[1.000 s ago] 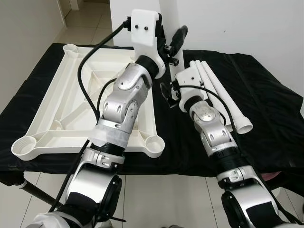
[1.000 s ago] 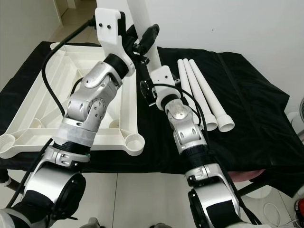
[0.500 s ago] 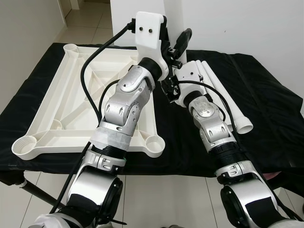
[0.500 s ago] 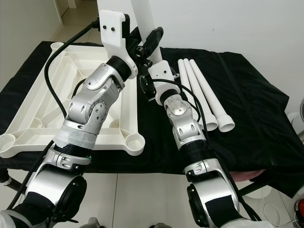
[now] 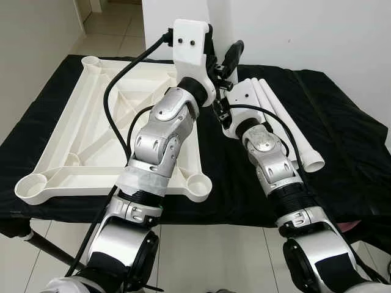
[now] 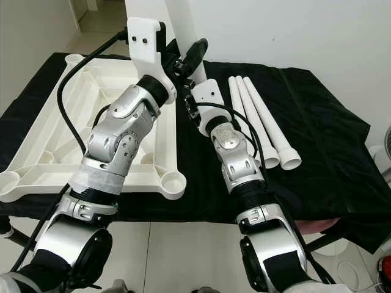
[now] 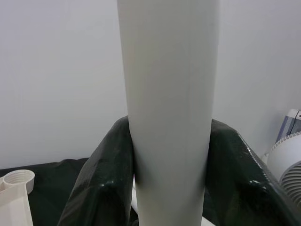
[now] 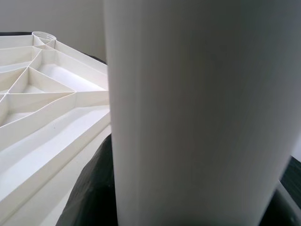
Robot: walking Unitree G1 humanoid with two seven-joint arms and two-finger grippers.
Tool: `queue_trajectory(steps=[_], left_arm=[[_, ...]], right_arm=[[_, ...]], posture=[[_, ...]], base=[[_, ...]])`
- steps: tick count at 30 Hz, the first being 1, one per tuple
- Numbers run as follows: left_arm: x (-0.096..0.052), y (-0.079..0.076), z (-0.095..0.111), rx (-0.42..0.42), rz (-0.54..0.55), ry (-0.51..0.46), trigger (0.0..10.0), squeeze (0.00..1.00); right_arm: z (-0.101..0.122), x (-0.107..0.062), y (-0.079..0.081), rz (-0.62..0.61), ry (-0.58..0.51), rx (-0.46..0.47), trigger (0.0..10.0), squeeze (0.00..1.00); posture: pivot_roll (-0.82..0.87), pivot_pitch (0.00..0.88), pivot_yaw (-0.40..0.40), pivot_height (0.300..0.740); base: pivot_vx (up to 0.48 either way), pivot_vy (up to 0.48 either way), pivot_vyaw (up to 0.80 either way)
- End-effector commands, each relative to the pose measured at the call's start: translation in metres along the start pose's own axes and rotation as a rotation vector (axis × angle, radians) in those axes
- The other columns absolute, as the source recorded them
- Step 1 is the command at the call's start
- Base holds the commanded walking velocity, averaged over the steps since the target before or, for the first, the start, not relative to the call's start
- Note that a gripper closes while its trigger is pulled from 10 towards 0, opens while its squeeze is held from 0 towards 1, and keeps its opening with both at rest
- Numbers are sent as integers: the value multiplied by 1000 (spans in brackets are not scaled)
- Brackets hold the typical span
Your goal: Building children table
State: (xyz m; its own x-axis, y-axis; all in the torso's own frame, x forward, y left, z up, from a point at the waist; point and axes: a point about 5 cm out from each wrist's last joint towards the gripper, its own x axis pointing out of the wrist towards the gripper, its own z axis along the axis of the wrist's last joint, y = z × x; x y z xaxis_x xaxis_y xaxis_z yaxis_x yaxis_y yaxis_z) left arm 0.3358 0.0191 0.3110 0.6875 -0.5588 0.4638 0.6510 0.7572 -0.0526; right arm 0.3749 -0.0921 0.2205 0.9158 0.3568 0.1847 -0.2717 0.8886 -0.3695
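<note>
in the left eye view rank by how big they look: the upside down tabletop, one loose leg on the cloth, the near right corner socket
1. upside down tabletop, by far the largest.
2. One loose leg of the three lying side by side on the black cloth.
3. Near right corner socket, smallest, though it sits closer to the camera.

My arms [image 5: 160,131] are shiny silver. The table top [image 5: 73,131] and legs [image 5: 287,125] are white. The cloth [image 5: 348,140] under them is black.
</note>
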Motion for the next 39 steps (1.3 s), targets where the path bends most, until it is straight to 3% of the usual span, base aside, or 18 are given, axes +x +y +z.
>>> queue_trajectory(steps=[1,2,7,8,12,13,14,15,20,22,31,35,39], left_arm=[[2,-8,8,20,-24,-28,10000,0],[2,-8,9,27,-31,-29,10000,0],[1,-11,9,30,-51,-25,10000,0],[0,-12,7,16,-60,-21,10000,1000],[-3,-16,3,-12,-97,2,10000,1000],[-4,-17,2,-13,-109,8,10000,788],[-4,-17,2,-13,-109,8,10000,788],[-5,-17,1,-13,-116,11,10000,0],[-8,-17,0,-16,-125,18,10000,0],[-14,-14,-3,-26,-126,37,10000,0],[-31,0,-11,-30,-109,60,10000,0],[-57,10,-31,81,-149,151,10000,0],[-67,13,-41,124,-162,200,10000,0]], right_arm=[[-2,2,0,-13,10,7,1882,0],[-2,2,-1,-26,14,14,10000,0],[-2,2,0,-38,15,29,10000,0],[-2,2,0,-46,14,39,10000,0],[-2,2,-1,-106,5,108,10000,0],[-3,2,-3,-129,4,134,10000,0],[-3,2,-3,-129,4,134,10000,0],[-3,2,-4,-142,4,149,10000,0],[-5,1,-8,-186,9,182,10000,0],[-9,-1,-17,-247,16,219,10000,0],[-12,-10,-31,-328,-19,265,10000,0],[-13,-26,-40,-365,-83,304,10000,0],[-13,-32,-40,-358,-117,319,10000,0]], posture=[[-27,0,-54,740],[-23,0,-52,740],[-22,0,-50,740],[-22,0,-49,740],[-20,0,-45,740],[-20,0,-44,740],[-20,0,-44,740],[-20,0,-44,740],[-19,0,-43,740],[-18,0,-42,740],[-19,0,-45,740],[-21,0,-47,740],[-24,0,-46,740]], base=[[0,0,0],[0,0,0],[0,0,0],[0,0,0],[0,0,0],[0,0,0],[0,0,0],[0,0,0],[0,0,0],[0,0,0],[0,0,0],[0,0,0],[0,0,0]])
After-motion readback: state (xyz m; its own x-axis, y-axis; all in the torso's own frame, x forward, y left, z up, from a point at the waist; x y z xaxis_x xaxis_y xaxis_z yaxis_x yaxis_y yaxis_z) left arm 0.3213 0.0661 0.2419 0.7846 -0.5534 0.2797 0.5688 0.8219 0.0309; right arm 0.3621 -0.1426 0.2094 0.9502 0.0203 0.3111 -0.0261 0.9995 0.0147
